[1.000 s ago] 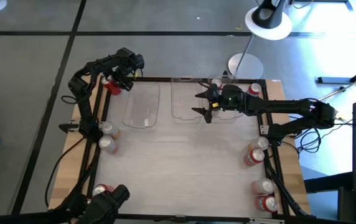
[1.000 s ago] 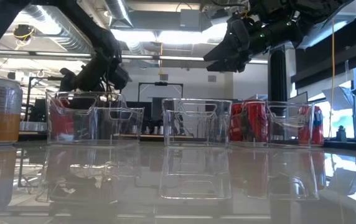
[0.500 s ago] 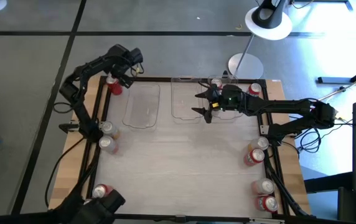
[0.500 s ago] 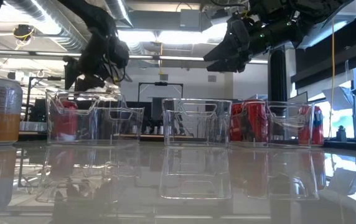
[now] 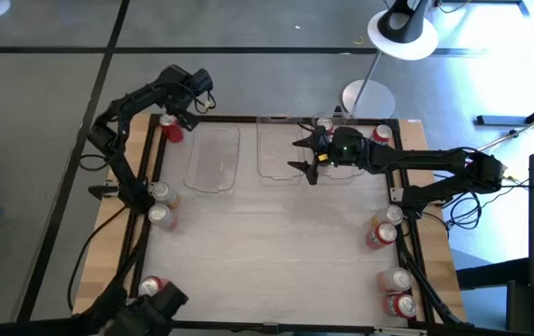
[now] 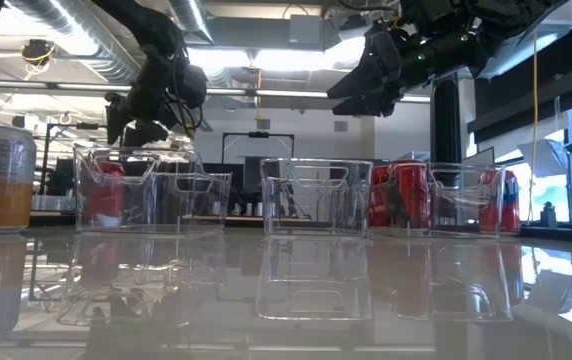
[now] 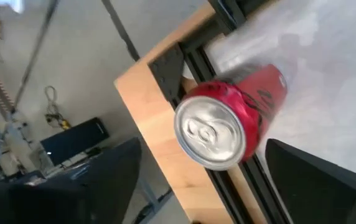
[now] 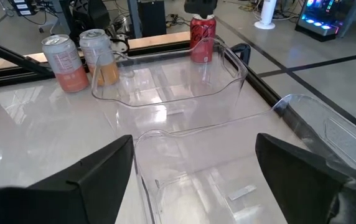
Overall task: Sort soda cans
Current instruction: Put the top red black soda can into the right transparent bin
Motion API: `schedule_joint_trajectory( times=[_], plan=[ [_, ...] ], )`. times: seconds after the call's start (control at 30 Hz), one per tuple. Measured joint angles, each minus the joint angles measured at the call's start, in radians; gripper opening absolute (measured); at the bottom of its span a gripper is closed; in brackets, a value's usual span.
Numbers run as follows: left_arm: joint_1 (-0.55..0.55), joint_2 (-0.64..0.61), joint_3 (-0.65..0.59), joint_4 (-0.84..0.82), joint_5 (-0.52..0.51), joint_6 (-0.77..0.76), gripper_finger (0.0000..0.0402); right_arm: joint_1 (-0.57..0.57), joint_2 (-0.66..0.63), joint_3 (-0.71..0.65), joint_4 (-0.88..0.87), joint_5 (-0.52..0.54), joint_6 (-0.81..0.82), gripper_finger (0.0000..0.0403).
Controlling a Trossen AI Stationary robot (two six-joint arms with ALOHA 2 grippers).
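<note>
A red soda can with a silver top stands upright on its base at the table's far left corner, beside the black frame rail. My left gripper hangs open just above it, its fingers standing wide on either side without touching. In the low view the can shows through a clear bin. My right gripper waits open above the middle clear bin, holding nothing.
Three clear bins stand along the far edge: the left one, the middle one, and the right one with a can in it. More cans stand along the left rail, near left and right side.
My left gripper has risen and drawn back toward the table's far edge, coming away from the red can. The can stays standing at the far left corner.
</note>
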Motion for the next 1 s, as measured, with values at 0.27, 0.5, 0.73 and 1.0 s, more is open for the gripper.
schedule_joint_trajectory(
  times=[0.27,0.5,0.73,1.0],
  plan=[
    [-0.006,0.0,0.0,0.012,-0.033,0.066,0.0361,0.0,0.0,0.0,-0.008,-0.001,0.002,0.0337],
    [-0.01,0.0,0.0,0.004,-0.047,0.124,0.0381,0.0,0.0,0.0,-0.006,-0.001,0.002,0.0337],
    [-0.013,0.0,0.0,0.033,-0.047,0.191,0.0391,0.0,0.0,0.0,-0.006,0.017,0.002,0.0337],
    [-0.015,0.001,-0.002,0.03,0.012,0.144,0.0389,0.0,0.0,0.0,-0.031,0.016,0.002,0.0337]
  ],
)
